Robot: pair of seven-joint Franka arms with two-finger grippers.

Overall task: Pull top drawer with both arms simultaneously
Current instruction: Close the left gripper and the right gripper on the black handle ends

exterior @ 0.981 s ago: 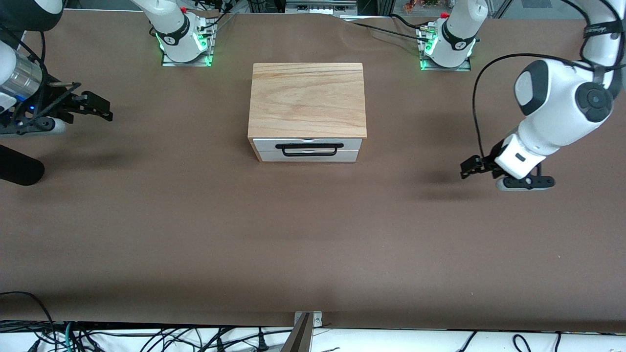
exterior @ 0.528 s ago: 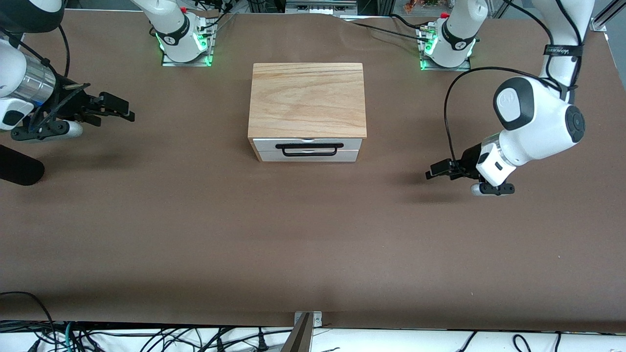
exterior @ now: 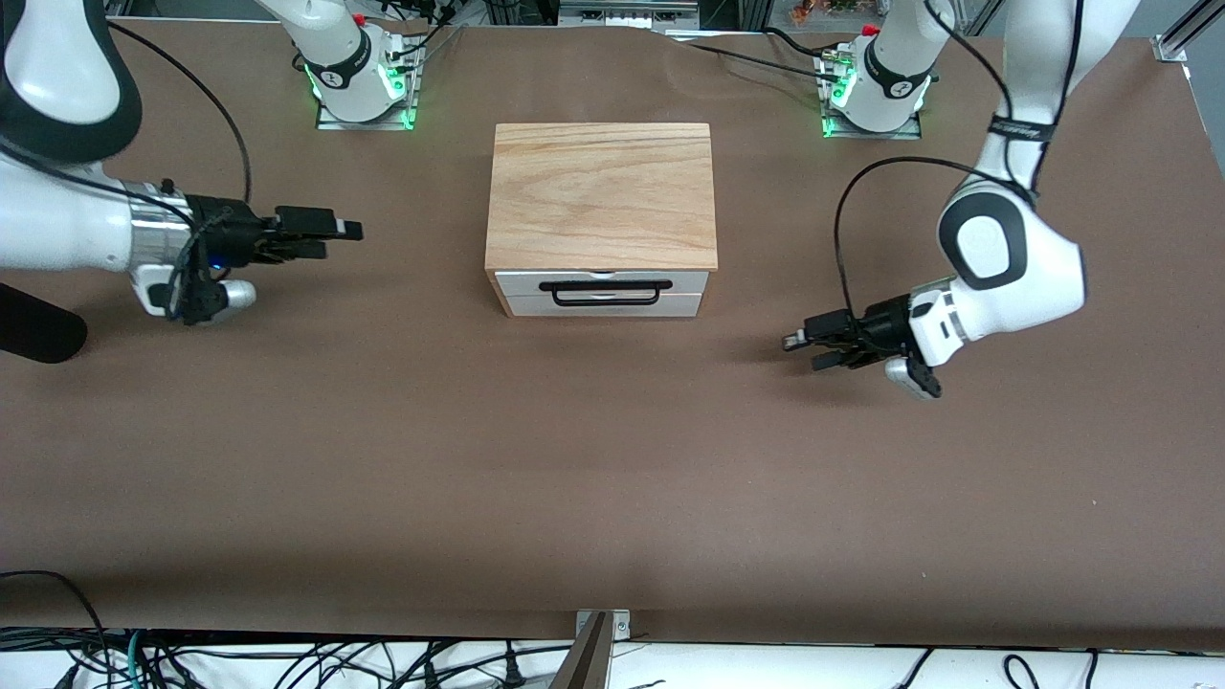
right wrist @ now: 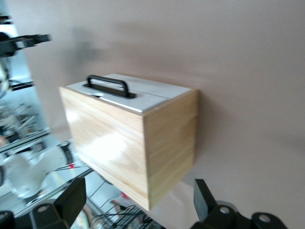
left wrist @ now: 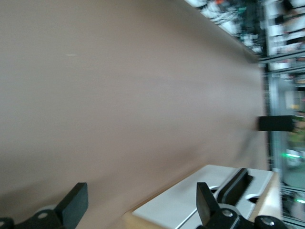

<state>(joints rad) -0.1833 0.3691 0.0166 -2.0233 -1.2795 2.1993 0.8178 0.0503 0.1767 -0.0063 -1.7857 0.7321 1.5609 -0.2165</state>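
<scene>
A wide brown table (exterior: 612, 459) lies under me, with loose cables (exterior: 316, 665) along its edge nearest the front camera. The light-oak cabinet (exterior: 601, 196) stands midway between my two bases. Its top drawer (exterior: 603, 281) is shut flush, white-fronted, the long black handle (exterior: 603, 290) untouched. My left gripper (exterior: 802, 347) hovers over bare table toward the left arm's end, fingers (left wrist: 75, 204) spread wide and holding nothing. My right gripper (exterior: 337, 237) hovers toward the right arm's end, fingers (right wrist: 72, 199) likewise parted and empty.
</scene>
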